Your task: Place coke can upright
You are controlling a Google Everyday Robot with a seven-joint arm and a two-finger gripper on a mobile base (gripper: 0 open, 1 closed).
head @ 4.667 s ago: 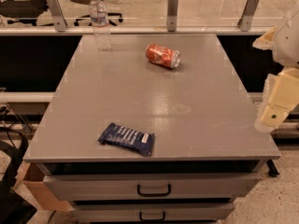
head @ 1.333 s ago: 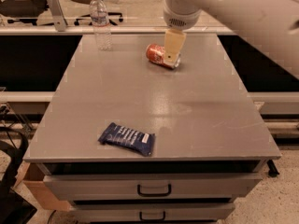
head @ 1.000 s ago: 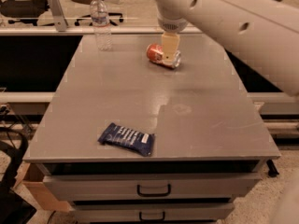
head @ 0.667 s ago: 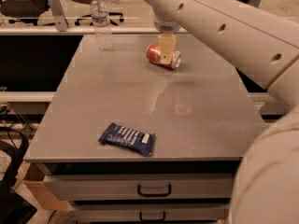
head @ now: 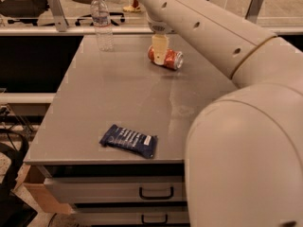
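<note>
gripper at lying coke can, water bottle near, blue packet well apart

White arm reaching forward from lower right, gripper pointing down at a slant at its far end, upper centre

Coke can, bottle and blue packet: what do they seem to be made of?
Coke can: likely thin aluminium, glossy red paint, silver end showing.
Water bottle: clear plastic, see-through, white cap.
Snack packet: probably plastic film, dark blue, faint sheen.
The gripper hangs right at the lying can, toward the far edge of the table.
</note>
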